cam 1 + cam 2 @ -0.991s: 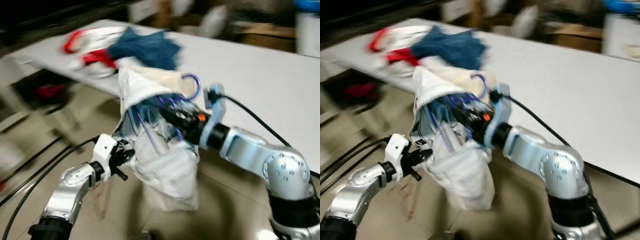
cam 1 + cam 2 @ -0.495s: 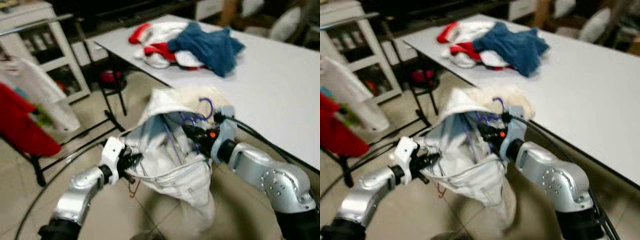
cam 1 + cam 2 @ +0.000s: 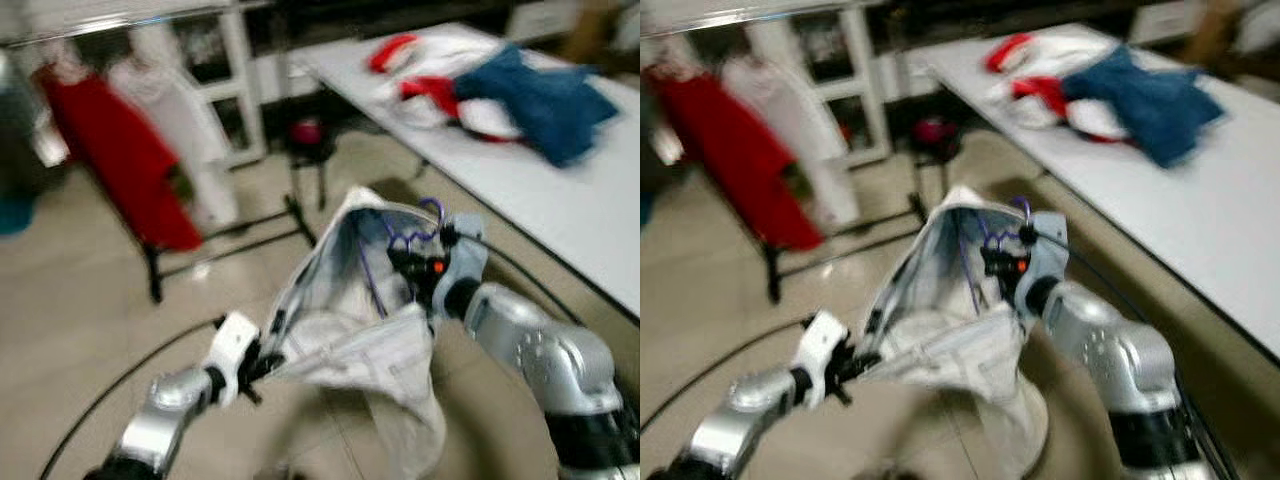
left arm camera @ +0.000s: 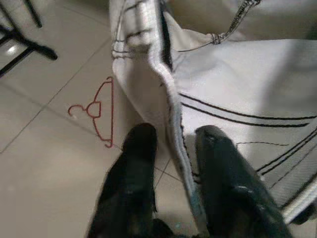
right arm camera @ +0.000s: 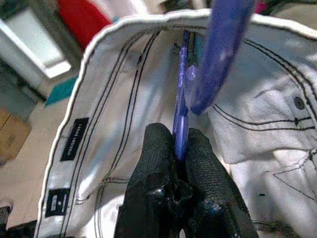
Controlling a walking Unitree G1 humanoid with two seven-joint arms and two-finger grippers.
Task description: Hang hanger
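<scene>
Only the right gripper carries the load: right gripper pinches the purple hanger, left gripper is open around the white garment's hem. Transport step, judged; next, lift the hook to the clothes rack.

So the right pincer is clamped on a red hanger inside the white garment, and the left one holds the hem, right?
Not quite: the hanger in the right pincer is purple, not red, as the right wrist view shows. It does sit inside the white garment, but the left pincer is open around its hem.
</scene>
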